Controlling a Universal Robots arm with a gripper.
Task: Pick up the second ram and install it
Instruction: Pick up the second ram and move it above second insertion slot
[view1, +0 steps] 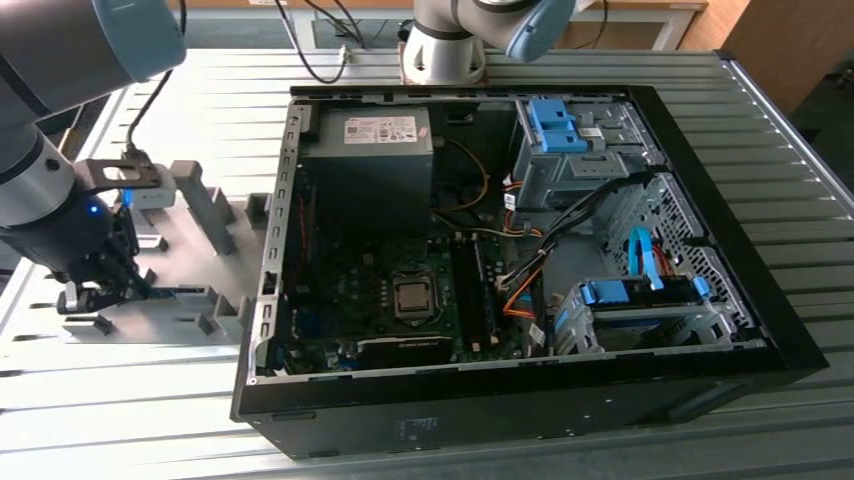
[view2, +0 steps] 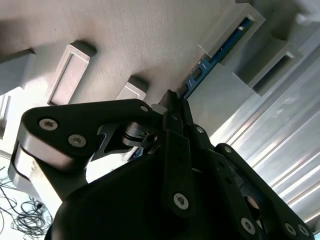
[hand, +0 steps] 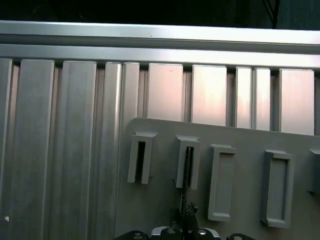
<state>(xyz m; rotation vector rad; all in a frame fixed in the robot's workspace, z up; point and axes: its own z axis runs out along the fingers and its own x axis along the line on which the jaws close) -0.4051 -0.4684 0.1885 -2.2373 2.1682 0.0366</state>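
Note:
The second ram (view2: 220, 50) is a thin blue-green board standing on edge in the slots of grey upright blocks (view2: 252, 22) on a grey fixture plate (view1: 174, 262). My gripper (view2: 173, 100) is down at the stick's near end, with both black fingers pressed together on its edge. In the first wrist view the ram (hand: 188, 162) shows edge-on in a slotted block, and the gripper (hand: 185, 212) sits right at it. The exterior view places the gripper (view1: 91, 295) low over the fixture, on the exterior view's left of the computer case (view1: 747, 335).
The open case lies on a ribbed metal table (view1: 801, 240). Inside are the motherboard with its processor socket (view1: 414, 297), long dark memory slots (view1: 477, 290), cables, and blue drive brackets (view1: 641, 292). Several other grey blocks (hand: 222, 182) stand on the fixture.

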